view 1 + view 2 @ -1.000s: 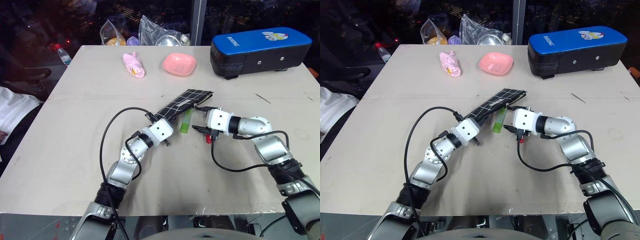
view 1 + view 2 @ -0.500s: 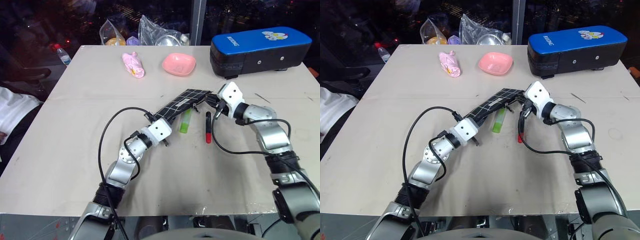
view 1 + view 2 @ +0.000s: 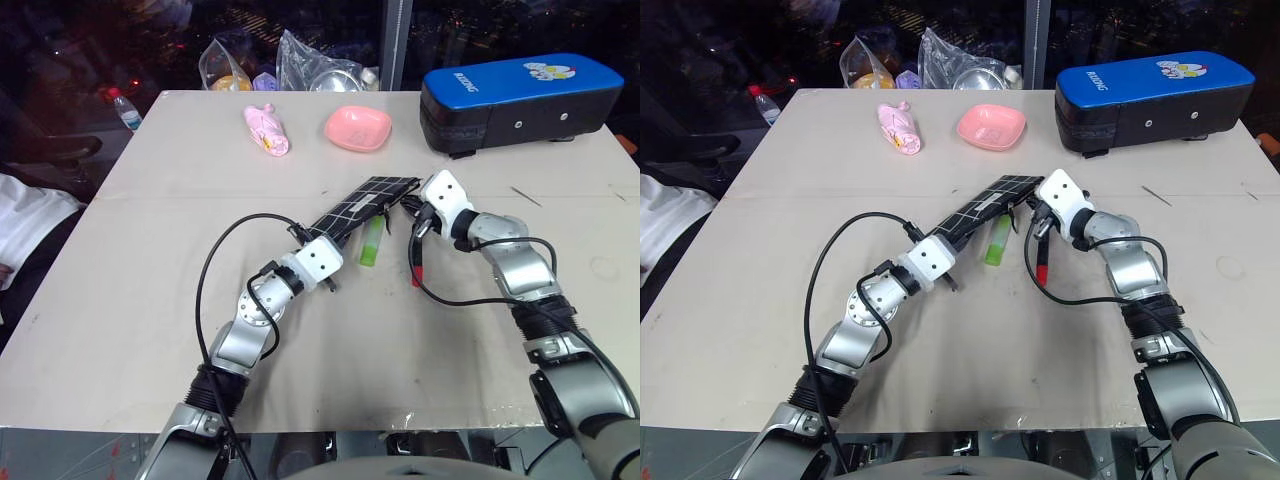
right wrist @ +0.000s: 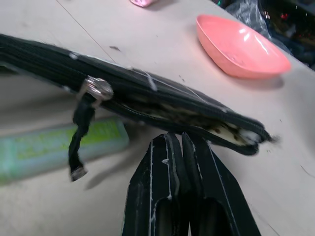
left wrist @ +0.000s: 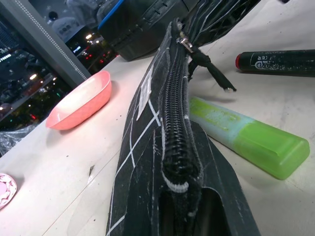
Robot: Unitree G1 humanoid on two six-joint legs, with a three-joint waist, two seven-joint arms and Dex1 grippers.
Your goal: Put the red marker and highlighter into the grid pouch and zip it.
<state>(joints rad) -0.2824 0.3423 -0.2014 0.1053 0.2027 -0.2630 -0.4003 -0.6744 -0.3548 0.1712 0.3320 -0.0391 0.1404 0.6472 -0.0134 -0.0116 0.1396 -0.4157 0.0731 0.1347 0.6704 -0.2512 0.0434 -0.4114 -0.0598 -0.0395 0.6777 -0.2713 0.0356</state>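
Observation:
The grid pouch [image 3: 366, 203] lies tilted mid-table, raised off the table at its near end, where my left gripper [image 3: 337, 241] is shut on it. Its zipper pull [image 4: 96, 88] sits partway along, and beige lining shows in the gap at the far end. My right gripper [image 4: 177, 141] is shut and empty, its tips just short of that far end. The lime-green highlighter [image 3: 372, 243] lies on the table beside the pouch. The red marker [image 3: 417, 263] lies a little further right, under my right arm's cable.
A big blue-and-black case [image 3: 520, 100] stands at the back right. A pink bowl [image 3: 357, 128] and a pink wrapped item [image 3: 268, 130] sit behind the pouch. Plastic bags [image 3: 320, 68] and a bottle [image 3: 125, 108] are beyond the far edge.
My right gripper, open over the red marker a second ago, has moved away to the pouch's far end and shut. The marker stays on the table. The left arm has kept still.

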